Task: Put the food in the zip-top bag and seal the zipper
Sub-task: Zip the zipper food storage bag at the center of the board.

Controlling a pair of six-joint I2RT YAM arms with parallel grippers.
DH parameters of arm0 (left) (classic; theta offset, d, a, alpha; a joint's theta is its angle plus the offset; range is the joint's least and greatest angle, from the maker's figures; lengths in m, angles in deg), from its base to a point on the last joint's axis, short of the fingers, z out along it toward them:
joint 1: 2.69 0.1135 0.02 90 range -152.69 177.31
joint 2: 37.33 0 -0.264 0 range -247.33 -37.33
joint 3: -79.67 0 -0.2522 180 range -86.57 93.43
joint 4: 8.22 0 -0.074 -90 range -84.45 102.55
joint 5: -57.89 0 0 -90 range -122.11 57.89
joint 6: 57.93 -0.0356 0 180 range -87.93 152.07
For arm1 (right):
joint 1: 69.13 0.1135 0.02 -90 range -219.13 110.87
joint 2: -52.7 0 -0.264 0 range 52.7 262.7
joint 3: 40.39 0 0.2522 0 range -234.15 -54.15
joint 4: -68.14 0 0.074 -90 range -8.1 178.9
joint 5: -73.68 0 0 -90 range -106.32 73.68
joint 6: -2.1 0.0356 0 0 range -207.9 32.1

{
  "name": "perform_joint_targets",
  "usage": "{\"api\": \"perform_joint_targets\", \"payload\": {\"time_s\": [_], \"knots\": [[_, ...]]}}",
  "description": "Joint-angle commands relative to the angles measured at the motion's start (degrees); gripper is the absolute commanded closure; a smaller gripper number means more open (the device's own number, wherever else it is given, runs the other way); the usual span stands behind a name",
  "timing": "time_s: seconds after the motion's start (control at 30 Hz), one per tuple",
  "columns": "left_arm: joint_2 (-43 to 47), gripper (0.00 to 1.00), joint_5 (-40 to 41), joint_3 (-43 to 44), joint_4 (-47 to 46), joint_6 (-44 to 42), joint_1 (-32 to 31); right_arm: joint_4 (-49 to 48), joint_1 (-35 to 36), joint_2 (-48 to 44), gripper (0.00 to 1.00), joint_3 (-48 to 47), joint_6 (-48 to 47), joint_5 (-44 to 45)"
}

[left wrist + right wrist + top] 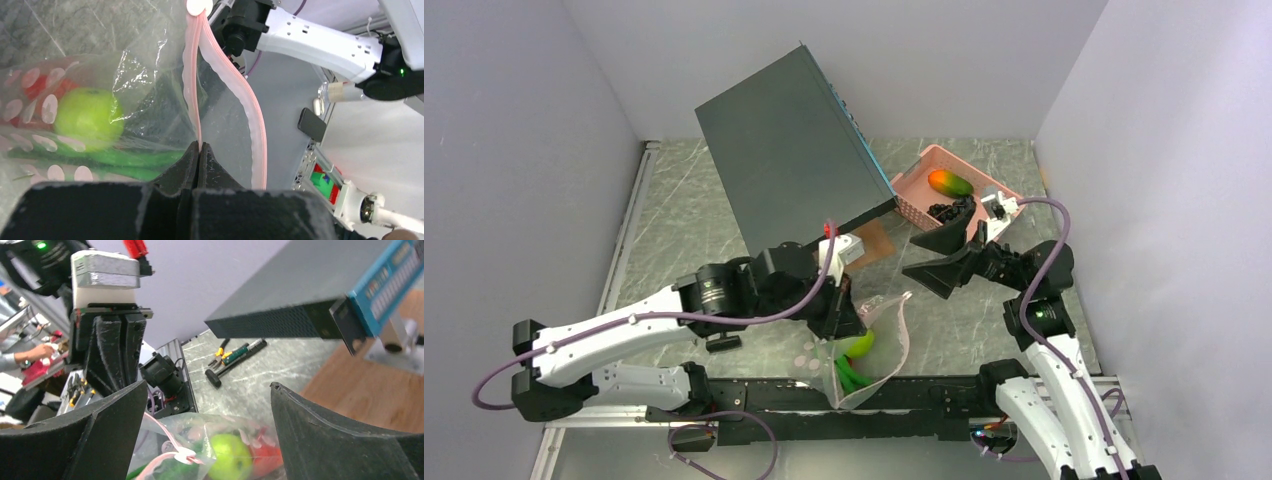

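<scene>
A tilted dark grey box (794, 150) stands mid-table. The pink basket (911, 203) beside it holds the mango (949, 182) and grapes (944, 211). Near the front edge, the zip-top bag (145, 60) hangs by its zipper (240, 100), pinched in the closed left gripper (199, 150). The right gripper (208, 387) gapes empty. A lime-green fruit (87, 117) and green pods (135, 159) lie inside the bag.

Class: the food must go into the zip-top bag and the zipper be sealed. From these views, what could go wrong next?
1. The left gripper pinches only one zipper strip; the floppy zip-top bag could slip or sag, perhaps spilling the lime-green fruit.
2. The mango and black grapes lie in the pink basket; the open right gripper might miss the bag's partly open mouth when dropping them.
</scene>
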Motion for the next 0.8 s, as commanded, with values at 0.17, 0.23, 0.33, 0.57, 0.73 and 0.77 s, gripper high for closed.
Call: {"api": "perform_joint_targets", "payload": {"time_s": [0.17,0.23,0.33,0.57,0.73,0.77], "knots": [[7.4,1.0,-4.38,4.07,5.53,-8.25,0.01,-15.67,6.83,4.76,0.09,-2.46,-4.21,-5.04],[8.6,1.0,-3.77,4.34,6.28,-8.57,0.06,-21.14,9.68,6.94,0.1,-1.94,-2.87,-7.83],[10.13,1.0,-2.87,4.66,7.24,-8.9,0.31,-25.84,14.46,10.99,0.17,-2.79,-1.82,-12.04],[12.59,1.0,0.75,4.5,9.46,-7.56,0.86,-12.38,18.26,10.15,0.15,-8.7,-13.14,-11.77],[13.71,1.0,4.61,4.95,10.3,-6.55,1.77,-8.57,18.42,6.37,0.11,-6.54,-15.73,-11.19],[13.99,1.0,5.13,5.01,10.46,-6.4,2.24,-9.63,18.41,5.4,0.11,-5.54,-15.08,-10.8]]}}
